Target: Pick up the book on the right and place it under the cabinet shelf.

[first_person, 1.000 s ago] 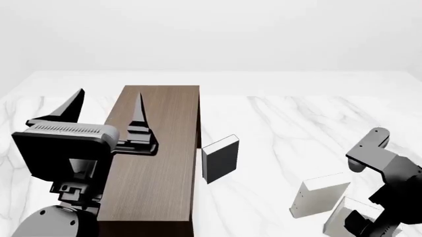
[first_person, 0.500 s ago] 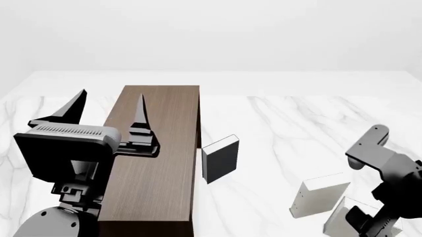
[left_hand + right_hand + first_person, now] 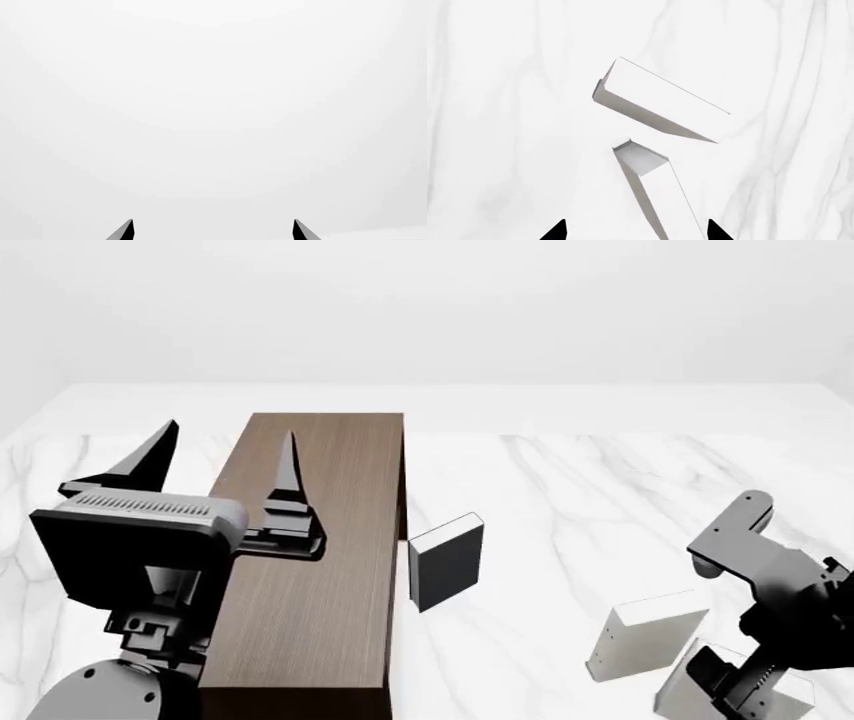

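Two white books stand close together, so the right gripper (image 3: 635,231) hovers, jaws wide, straddling the book (image 3: 657,192) for a grasp.

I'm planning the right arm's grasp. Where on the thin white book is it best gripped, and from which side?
Probably from above, across its thin width: the thin white book stands on edge on the marble table, its top edge between the open tips of the right gripper. Close on both covers, clear of the thicker white book just beyond it.
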